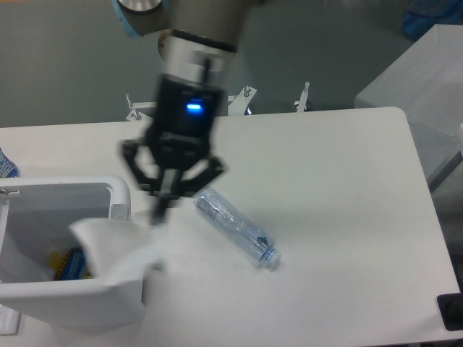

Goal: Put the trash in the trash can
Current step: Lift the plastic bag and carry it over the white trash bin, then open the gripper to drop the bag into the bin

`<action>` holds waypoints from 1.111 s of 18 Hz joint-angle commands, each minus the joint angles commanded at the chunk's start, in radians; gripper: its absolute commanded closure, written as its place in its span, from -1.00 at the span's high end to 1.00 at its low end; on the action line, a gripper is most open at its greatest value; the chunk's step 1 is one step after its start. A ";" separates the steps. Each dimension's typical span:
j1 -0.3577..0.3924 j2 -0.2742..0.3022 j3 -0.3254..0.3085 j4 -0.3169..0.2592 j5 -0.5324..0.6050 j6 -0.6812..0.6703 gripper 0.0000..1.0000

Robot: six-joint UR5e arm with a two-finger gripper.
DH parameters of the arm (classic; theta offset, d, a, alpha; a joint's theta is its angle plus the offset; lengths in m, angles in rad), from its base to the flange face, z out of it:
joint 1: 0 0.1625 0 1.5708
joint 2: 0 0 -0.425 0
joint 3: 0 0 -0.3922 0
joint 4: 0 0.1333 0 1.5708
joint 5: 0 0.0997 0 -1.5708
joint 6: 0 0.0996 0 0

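The claw (160, 211) is clenched on the wrapper (119, 249), which hangs below it as a crumpled whitish sheet, blurred by motion, draped over the right rim of the trash can (119, 289). To finish this step well, I would judge that the claw should travel a little further left so the whole wrapper dangles over the open mouth rather than straddling the rim, then release only once the loose tail is inside; a light, floppy sheet like this could otherwise catch on the thick edge and slide back out onto the surface (340, 217). The can is a white boxy bin at the near left, with something yellow and blue lying at its bottom. The bottle (236, 226), clear and crushed with a bluish label, lies diagonally on the surface just right of the bin, not yet handled.
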 joint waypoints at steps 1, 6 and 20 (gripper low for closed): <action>-0.028 0.000 -0.011 0.002 0.005 0.003 -0.70; -0.091 -0.003 -0.092 0.003 0.008 0.040 -0.68; -0.037 -0.032 -0.061 -0.005 0.066 0.019 0.83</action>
